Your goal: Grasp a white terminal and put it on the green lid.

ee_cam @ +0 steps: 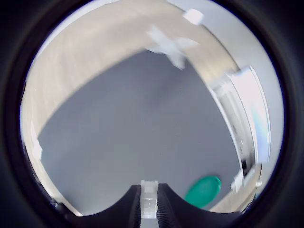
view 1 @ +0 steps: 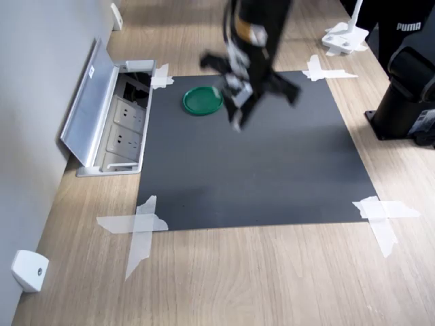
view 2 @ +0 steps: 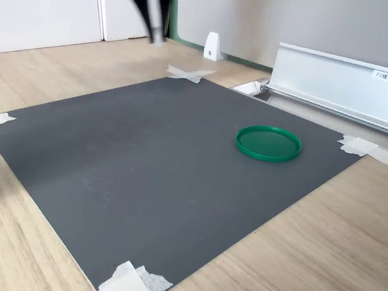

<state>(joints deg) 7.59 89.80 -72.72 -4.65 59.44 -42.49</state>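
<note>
Clamped between the closed end effector (ee_cam: pixel 149 205) fingers, the white terminal (ee_cam: pixel 149 199) is carried above the mat, near the green lid (ee_cam: pixel 203 191), presumably for placement there.

The word "PUMA" in white letters stands on a dark garment (view 1: pixel 408 27) at about two o'clock in the first exterior view, while a small white label (view 2: pixel 384 75) on the raised silver flap in the second exterior view is too small to read.
</note>
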